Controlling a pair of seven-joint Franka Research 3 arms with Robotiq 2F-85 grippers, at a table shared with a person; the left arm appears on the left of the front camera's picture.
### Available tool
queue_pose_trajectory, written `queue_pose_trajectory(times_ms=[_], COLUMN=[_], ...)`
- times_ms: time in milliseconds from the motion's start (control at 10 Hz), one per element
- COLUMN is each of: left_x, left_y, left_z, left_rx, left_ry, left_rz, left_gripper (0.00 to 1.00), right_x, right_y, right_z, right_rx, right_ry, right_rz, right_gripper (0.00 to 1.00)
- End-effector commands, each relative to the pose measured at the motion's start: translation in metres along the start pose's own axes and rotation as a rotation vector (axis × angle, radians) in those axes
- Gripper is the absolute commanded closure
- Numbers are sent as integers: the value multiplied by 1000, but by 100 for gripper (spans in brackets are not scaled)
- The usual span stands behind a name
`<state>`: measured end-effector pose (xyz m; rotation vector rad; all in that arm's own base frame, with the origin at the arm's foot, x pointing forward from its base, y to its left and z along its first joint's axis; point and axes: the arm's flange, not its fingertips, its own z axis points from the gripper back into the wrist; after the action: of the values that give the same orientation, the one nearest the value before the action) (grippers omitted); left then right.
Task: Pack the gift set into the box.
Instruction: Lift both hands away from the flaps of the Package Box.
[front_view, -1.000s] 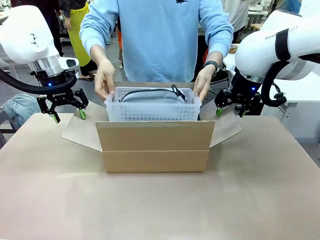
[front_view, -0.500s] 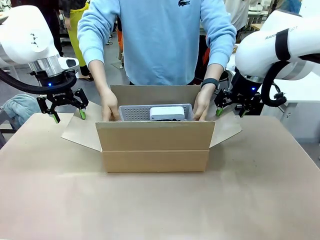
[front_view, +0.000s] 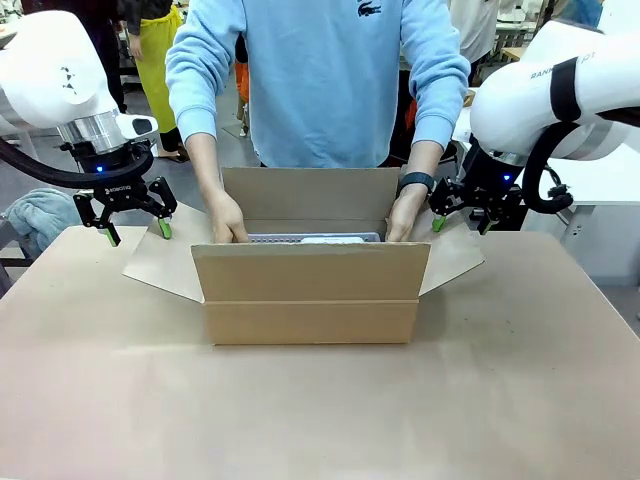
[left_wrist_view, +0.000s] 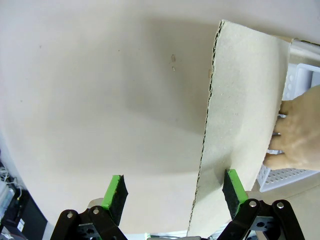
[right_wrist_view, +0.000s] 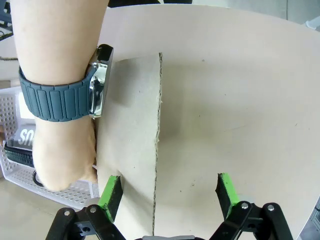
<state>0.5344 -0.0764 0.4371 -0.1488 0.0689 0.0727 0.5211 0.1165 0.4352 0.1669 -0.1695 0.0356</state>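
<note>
Nearest, the box (front_view: 310, 290) is sitting open, flaps spread. Inside, the gift set (front_view: 315, 239) is lying low, barely showing over the front wall, a person's hands (front_view: 228, 222) gripping its ends. The left gripper (front_view: 138, 233) and right gripper (front_view: 460, 223) are hovering wide open, empty, over the side flaps; probably best waiting until hands lift clear.

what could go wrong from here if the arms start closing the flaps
1. The person's hands are inside the box; a side flap folded now could pinch them.
2. The open left gripper and right gripper hang over flap edges; a skewed grab might crease the cardboard.
</note>
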Motion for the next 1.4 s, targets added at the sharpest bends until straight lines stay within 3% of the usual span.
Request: queue_pose_trajectory(times_ms=[0,1100,1200,1300], left_x=[-1,0,-21,-38], left_y=[0,0,26,61], left_z=[2,0,41,67], left_rx=[13,0,-385,-669], left_ry=[4,0,39,-2], left_rz=[10,0,-202,-263], left_gripper=[0,0,0,0], right_x=[1,0,-11,-22], right_y=[1,0,-12,-39], right_z=[2,0,35,62], right_rx=[-21,0,192,442], right_ry=[3,0,-86,-110], right_rz=[-19,0,57,47], right_gripper=[0,0,0,0])
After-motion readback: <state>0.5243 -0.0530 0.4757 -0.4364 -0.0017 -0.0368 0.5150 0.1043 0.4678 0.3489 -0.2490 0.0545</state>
